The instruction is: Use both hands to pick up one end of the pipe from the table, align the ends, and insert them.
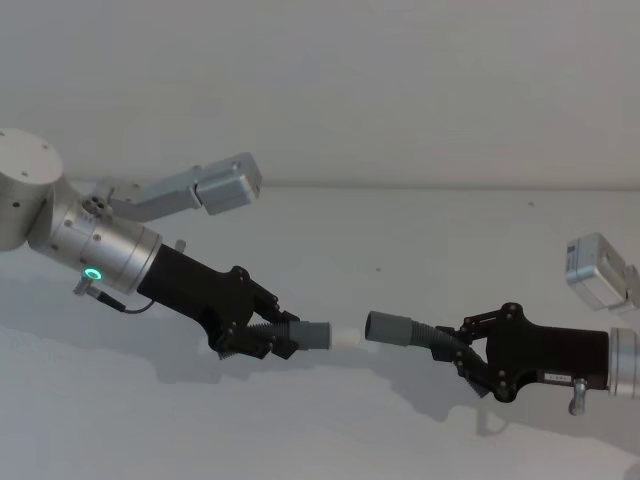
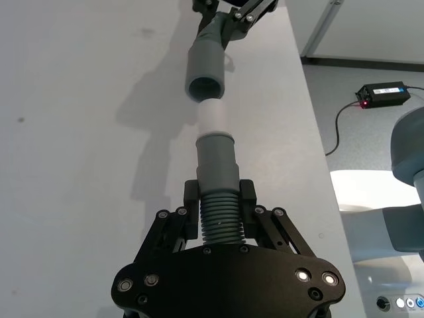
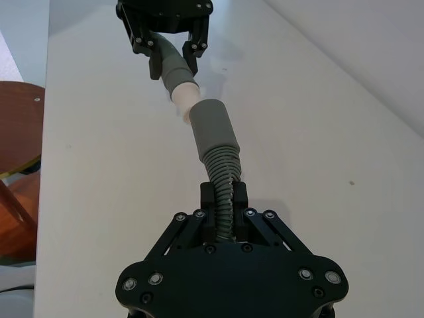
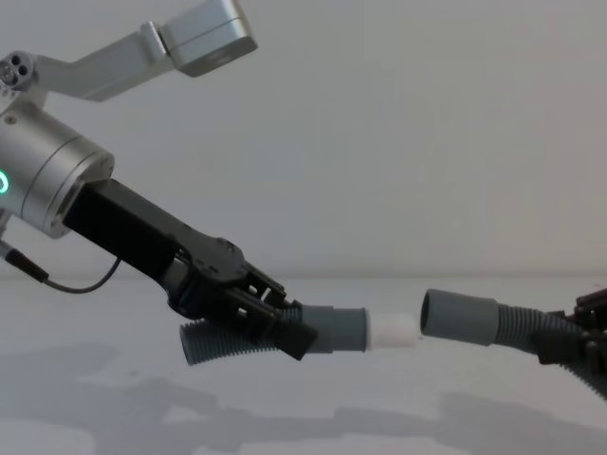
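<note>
Above the white bench (image 1: 420,300), the left gripper (image 1: 255,338) is clamped on its ribbed hose piece (image 4: 223,343) and the right gripper (image 1: 462,358) on its own hose piece (image 4: 531,329), the white spigot (image 1: 345,338) just short of the open socket (image 1: 390,327), ends nearly aligned.

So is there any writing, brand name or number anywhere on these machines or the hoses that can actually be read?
None can be read.
Right gripper: a small white label on its black body, print too small to read.
Black box on the floor beside the table: a pale label strip, too blurred to read.
Left gripper and both hose pieces: no text visible.
</note>
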Controlling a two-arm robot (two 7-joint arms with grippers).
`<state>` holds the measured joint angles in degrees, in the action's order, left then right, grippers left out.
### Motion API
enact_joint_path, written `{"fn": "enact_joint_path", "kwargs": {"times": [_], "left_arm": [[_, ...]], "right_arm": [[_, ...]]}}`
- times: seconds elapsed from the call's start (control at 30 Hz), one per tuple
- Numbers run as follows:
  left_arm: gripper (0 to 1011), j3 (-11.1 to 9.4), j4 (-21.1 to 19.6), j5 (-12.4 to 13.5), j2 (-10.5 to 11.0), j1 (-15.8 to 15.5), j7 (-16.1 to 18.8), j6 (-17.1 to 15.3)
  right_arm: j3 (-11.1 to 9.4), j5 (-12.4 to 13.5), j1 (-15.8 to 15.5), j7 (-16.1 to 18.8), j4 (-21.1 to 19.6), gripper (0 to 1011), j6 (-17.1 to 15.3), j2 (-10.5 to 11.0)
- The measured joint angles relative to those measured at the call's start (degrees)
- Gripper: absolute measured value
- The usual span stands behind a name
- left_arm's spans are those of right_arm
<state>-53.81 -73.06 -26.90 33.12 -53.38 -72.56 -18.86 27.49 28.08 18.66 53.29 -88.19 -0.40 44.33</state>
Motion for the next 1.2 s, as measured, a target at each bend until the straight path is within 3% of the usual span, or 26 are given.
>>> {"fn": "enact_joint_path", "kwargs": {"times": [1.2], "left_arm": [[342, -1.6, 2.6, -0.8, -1.2, -2.6, 0.4, -0.3]], "right_arm": [[1.8, 0.2, 1.1, -1.0, 0.6, 125, 0.9, 0.7]]}}
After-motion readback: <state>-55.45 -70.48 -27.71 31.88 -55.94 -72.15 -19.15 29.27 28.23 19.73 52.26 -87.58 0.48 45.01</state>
